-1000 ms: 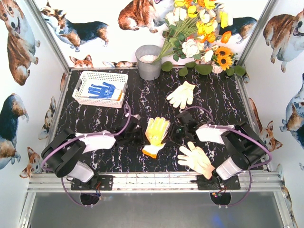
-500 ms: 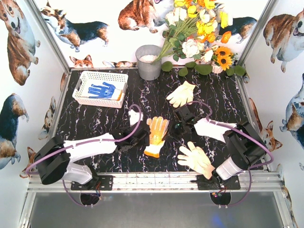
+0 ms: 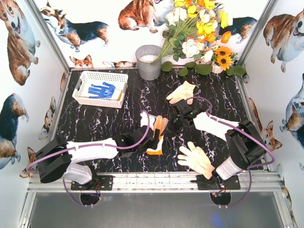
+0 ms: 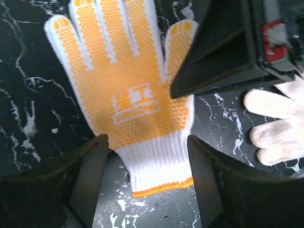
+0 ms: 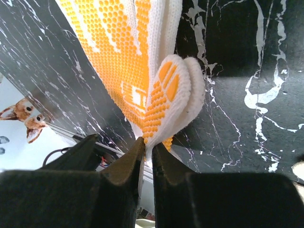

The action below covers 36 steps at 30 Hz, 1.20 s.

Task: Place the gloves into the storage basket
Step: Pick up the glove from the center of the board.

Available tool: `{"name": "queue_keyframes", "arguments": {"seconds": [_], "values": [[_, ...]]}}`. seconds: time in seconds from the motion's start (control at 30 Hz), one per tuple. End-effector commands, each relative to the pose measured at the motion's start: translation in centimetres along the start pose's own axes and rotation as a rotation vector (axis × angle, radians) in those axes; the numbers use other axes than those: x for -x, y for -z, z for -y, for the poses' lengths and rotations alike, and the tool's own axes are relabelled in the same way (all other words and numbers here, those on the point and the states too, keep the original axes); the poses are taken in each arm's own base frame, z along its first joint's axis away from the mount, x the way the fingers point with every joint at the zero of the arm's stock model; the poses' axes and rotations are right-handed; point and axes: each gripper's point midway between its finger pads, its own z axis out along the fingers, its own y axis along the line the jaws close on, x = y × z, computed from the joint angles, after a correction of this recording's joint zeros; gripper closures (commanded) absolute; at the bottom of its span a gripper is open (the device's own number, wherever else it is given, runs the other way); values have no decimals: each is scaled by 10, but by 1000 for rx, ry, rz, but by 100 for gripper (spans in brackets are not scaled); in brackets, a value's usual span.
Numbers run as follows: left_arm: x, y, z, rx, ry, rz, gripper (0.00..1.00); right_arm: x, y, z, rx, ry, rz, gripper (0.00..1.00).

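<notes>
— Where was the yellow glove (image 4: 123,85)?
— On the table (image 4: 23,123), well apart from the storage basket (image 3: 95,101). The left pincer (image 4: 146,142) gaped astride its cuff; the right pincer (image 5: 147,145) pinched its thumb.

The yellow glove (image 4: 95,57) under my hand has a white mark (image 4: 135,102) printed on its palm. Its small signs are too blurry for me to read.

Place: robot lab test booth.
Walls: corgi-print panels (image 3: 19,47) at 9, 12 and 3 o'clock.
Table (image 3: 95,118): black marble pattern.
6 o'clock: left arm (image 3: 90,151), right arm (image 3: 213,126) on aluminium rail (image 3: 156,180).
</notes>
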Motion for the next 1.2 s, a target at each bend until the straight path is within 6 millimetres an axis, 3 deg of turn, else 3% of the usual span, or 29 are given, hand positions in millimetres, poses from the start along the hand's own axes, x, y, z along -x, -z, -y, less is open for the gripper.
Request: {"name": "queue_keyframes", "arguments": {"seconds": [0.0, 0.2, 0.4, 0.6, 0.83, 1.03, 1.17], "values": [[12, -8, 25, -76, -40, 55, 37, 6, 1, -16, 23, -51, 7, 97], [7, -20, 22, -15, -49, 48, 37, 10, -2, -20, 44, -105, 23, 97], [5, -25, 38, -38, -89, 56, 37, 13, -2, -21, 47, -128, 42, 97], [1, -34, 36, 57, -87, 46, 46, 15, -2, -24, 60, -149, 51, 97], [-5, -40, 25, 141, -80, 38, 63, 15, -4, -23, 84, -176, 60, 95], [-7, -37, 16, 189, -64, 39, 99, 16, -4, -24, 95, -168, 59, 91], [-2, -31, 16, 186, -45, 45, 100, 19, 2, -23, 106, -149, 83, 82]]}}
